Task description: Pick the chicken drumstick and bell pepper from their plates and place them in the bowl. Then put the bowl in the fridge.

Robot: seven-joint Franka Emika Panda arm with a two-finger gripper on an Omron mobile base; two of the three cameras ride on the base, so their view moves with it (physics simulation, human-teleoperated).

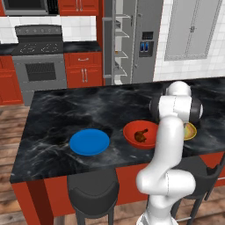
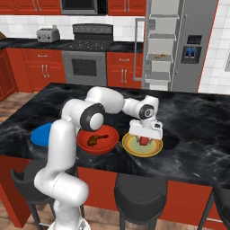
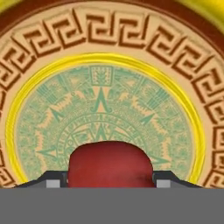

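Gripper [image 2: 144,140] straddles bell pepper [image 3: 110,162] on the patterned plate [image 2: 155,149]; fingers flank both sides (contact unconfirmed); pepper dead centre.

Red cabinets [image 2: 42,67], black marble island [image 1: 66,114], steel range [image 2: 85,63] — white tiled walls [image 1: 193,66], wood floor [image 1: 11,121].

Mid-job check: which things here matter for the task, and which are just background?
Job: chicken drumstick in the bowl; bell pepper on the yellow plate, hand over it; blue plate; fridge.
Background: oven, toaster, stools.
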